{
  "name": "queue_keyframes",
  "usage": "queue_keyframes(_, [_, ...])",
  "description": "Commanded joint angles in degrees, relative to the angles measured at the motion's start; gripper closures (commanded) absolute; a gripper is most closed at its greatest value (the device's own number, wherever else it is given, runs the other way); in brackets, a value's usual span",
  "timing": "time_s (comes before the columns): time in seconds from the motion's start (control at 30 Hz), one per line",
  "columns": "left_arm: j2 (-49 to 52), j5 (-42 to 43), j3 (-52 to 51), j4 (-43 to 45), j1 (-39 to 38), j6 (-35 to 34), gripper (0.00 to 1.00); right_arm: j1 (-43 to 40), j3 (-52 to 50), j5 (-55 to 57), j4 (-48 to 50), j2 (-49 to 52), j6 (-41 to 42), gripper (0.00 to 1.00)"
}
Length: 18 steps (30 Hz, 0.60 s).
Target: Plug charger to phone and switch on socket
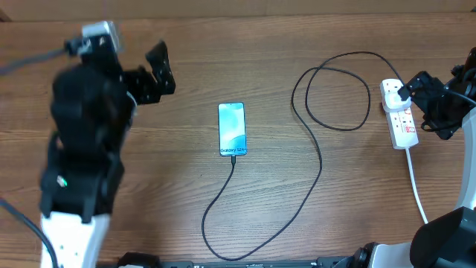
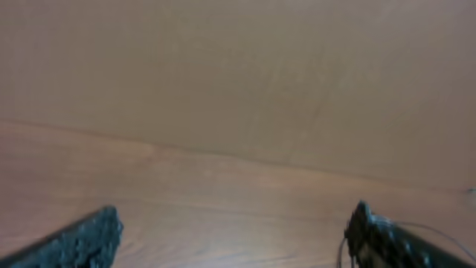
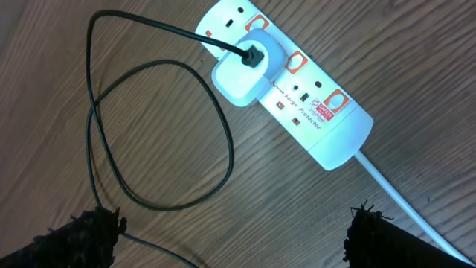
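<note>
The phone (image 1: 231, 128) lies face up mid-table, its screen lit blue. The charger cable (image 1: 312, 186) has its tip in the phone's bottom edge, curves toward the front edge, then loops up to the right. Its far end goes into a white plug head (image 3: 243, 69) seated in the socket (image 3: 321, 126), a white power strip with red switch markings, also in the overhead view (image 1: 402, 128). My right gripper (image 3: 234, 231) is open and empty, hovering just beside the strip (image 1: 418, 104). My left gripper (image 1: 158, 68) is open and empty at the far left, and its wrist view (image 2: 234, 238) shows the plain wall, wood and a bit of dark cable.
The strip's white cord (image 1: 416, 186) runs toward the front right edge. A loop of the charger cable (image 3: 160, 134) lies left of the strip, under my right gripper's left finger. A plain wall (image 2: 238, 67) stands behind the table's far edge.
</note>
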Motion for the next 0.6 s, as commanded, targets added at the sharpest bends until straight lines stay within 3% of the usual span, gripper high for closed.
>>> queue_keyframes(0.0, [-12.5,1.5,-20.4,21.0,-0.1,-1.6,0.00,0.3,1.0,0.5,0.1,-0.9,0.3,0.00])
queue_keyframes(0.17, [-27.3,3.0,-46.8,57.3,2.1,-1.6,0.00,0.3,1.0,0.5,0.1,-0.9,0.3,0.00])
queue_keyframes(0.23, [-31.8,2.7,-53.6,62.8,4.0,-1.6,0.00,0.3,1.0,0.5,0.1,-0.9,0.3,0.00])
queue_keyframes(0.57, [-51.8,2.8,-67.1,51.7,13.0,-1.7,0.00,0.3,1.0,0.5,0.1,-0.9,0.3,0.00])
